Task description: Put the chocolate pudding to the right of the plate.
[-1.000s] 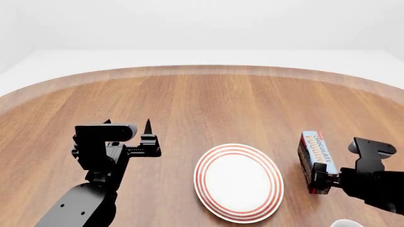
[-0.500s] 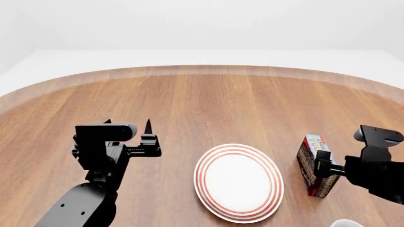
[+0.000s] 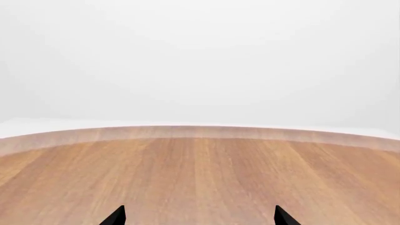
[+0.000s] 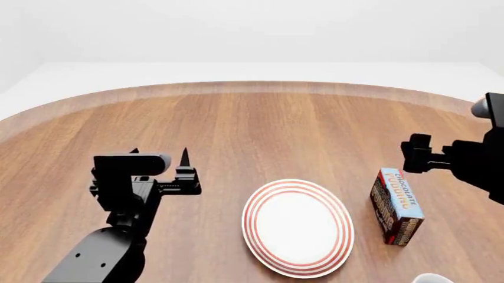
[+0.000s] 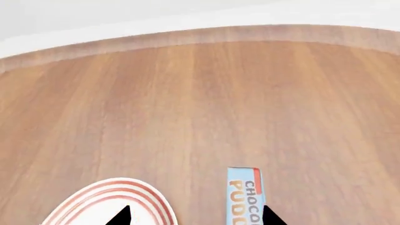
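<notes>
- The wooden table (image 4: 260,124) fills most of the head view, its curved far edge set against a plain white background.
- The left arm (image 4: 110,247) rises from the near left of the table, bent at the wrist so that the left claw (image 4: 186,171) points toward the far side. Its 2 fingertips (image 3: 115,216) stand wide apart in the left wrist view with nothing between them.
- The right arm (image 4: 480,162) reaches in from the right edge, raised above the table, and the right claw (image 4: 415,153) hangs above and just beyond the box. Its 2 tips stand wide apart in the right wrist view, holding nothing.
- The plate (image 4: 298,227) lies flat near the front of the table, between the 2 arms.
- The chocolate pudding box (image 4: 396,205) rests on the table just right of the plate, apart from it. Its blue top faces up, and its long axis runs from near to far, roughly along the plate's right rim.
</notes>
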Tool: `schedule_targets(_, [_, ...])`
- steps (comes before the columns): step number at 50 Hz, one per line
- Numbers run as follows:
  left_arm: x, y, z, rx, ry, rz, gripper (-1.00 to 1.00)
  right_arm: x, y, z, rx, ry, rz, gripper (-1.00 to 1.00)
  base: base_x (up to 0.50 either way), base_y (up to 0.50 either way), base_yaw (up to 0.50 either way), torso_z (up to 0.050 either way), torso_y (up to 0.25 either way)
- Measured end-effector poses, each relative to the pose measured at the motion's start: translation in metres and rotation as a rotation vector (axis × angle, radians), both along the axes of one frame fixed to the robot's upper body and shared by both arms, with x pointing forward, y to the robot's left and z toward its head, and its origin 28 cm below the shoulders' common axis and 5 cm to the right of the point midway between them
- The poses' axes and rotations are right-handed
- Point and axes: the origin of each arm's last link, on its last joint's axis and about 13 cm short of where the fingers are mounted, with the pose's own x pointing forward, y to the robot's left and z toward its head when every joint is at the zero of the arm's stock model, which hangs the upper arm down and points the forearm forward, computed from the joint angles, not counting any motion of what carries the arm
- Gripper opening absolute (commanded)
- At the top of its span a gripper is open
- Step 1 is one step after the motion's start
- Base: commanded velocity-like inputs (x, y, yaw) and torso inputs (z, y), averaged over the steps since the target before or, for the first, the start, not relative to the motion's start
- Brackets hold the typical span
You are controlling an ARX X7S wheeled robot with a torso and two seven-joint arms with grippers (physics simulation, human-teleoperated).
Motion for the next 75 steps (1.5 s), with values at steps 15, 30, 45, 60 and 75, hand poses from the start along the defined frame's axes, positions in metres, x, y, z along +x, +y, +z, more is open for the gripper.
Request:
schedule_targets(15, [0.0,0.0,0.002,-0.004,-0.006,0.002,1.0,-0.023,0.022,0.014,-0.01,-0.206,0.031,1.0,0.0,0.0,0.0,0.0,0.0])
schedule_targets(30, [0.0,0.0,0.009,-0.009,-0.022,0.001,1.0,-0.053,0.071,-0.019,-0.138,-0.475,0.003,1.0,0.0,0.0,0.0,0.0,0.0])
schedule_targets(45, [0.0,0.0,0.02,-0.008,-0.057,0.002,1.0,-0.072,0.099,-0.04,-0.209,-0.66,-0.017,1.0,0.0,0.0,0.0,0.0,0.0])
schedule_targets(60, [0.0,-0.001,0.048,0.009,-0.136,-0.001,1.0,-0.082,0.111,-0.035,-0.255,-0.786,-0.013,1.0,0.0,0.0,0.0,0.0,0.0])
schedule_targets(75, [-0.002,-0.004,0.064,0.019,-0.187,-0.012,1.0,-0.08,0.116,-0.026,-0.269,-0.837,0.012,1.0,0.0,0.0,0.0,0.0,0.0])
